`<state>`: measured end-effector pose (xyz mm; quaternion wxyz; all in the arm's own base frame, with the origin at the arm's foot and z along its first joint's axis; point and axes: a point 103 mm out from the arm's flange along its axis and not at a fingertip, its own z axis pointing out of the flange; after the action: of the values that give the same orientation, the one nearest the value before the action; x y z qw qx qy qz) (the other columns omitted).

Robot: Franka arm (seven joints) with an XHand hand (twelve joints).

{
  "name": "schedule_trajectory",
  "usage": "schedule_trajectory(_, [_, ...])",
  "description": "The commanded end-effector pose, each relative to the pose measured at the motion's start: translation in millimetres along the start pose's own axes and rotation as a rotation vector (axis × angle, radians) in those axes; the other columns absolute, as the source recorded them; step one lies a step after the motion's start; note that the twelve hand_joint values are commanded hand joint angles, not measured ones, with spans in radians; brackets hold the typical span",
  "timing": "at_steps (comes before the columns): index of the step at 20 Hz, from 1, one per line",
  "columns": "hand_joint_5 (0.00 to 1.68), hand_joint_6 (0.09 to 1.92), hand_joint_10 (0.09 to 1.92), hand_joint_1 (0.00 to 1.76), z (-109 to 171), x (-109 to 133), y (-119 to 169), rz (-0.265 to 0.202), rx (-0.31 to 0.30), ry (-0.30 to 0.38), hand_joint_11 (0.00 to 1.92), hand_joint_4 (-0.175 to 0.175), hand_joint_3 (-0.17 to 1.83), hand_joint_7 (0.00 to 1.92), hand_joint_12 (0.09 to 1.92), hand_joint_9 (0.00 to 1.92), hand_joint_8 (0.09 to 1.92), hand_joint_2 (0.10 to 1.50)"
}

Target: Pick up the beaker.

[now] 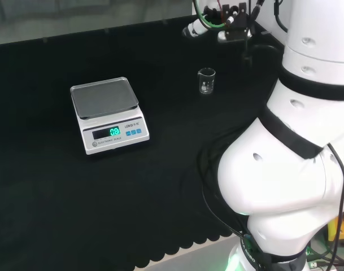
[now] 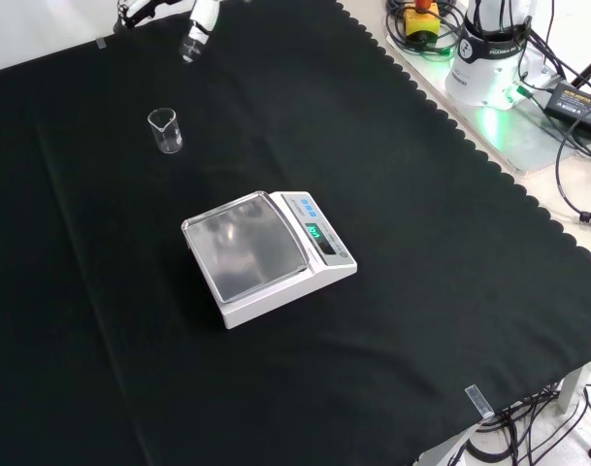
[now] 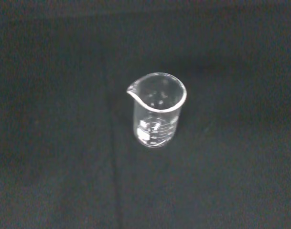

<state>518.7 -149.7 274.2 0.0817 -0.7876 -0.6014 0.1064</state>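
Observation:
A small clear glass beaker (image 1: pixel 206 81) stands upright and empty on the black cloth, its spout visible in the wrist view (image 3: pixel 157 112). In the front view the beaker (image 2: pixel 166 131) is near the top left. The hand (image 1: pixel 225 25) hovers above and beyond the beaker at the head view's top edge, apart from it. One white finger (image 1: pixel 193 28) reaches out straight with nothing in it. In the front view the hand (image 2: pixel 196 29) enters from the top, a little above and right of the beaker.
A white digital scale (image 1: pixel 107 113) with a grey pan and lit display sits mid-cloth, seen also in the front view (image 2: pixel 266 254). The arm's white links (image 1: pixel 296 158) occupy the head view's right. The arm's base and cables (image 2: pixel 489 53) lie past the cloth's scalloped edge.

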Motion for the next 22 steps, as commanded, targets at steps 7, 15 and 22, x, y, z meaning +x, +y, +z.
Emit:
schedule_trajectory(7, [0.33, 0.09, 0.87, 0.31, 52, -29, 79, 0.049, 0.069, -0.013, 0.5, -0.123, 0.04, 0.12, 1.39, 0.21, 0.73, 0.81])
schedule_trajectory(15, [0.31, 0.09, 0.88, 0.31, 84, -35, 81, 0.068, 0.135, 0.037, 0.49, -0.125, 0.04, 0.09, 1.39, 0.19, 0.75, 0.81])
schedule_trajectory(22, [0.3, 0.09, 0.88, 0.3, 100, -24, 60, 0.049, 0.164, 0.056, 0.48, -0.125, 0.03, 0.08, 1.39, 0.18, 0.76, 0.81])
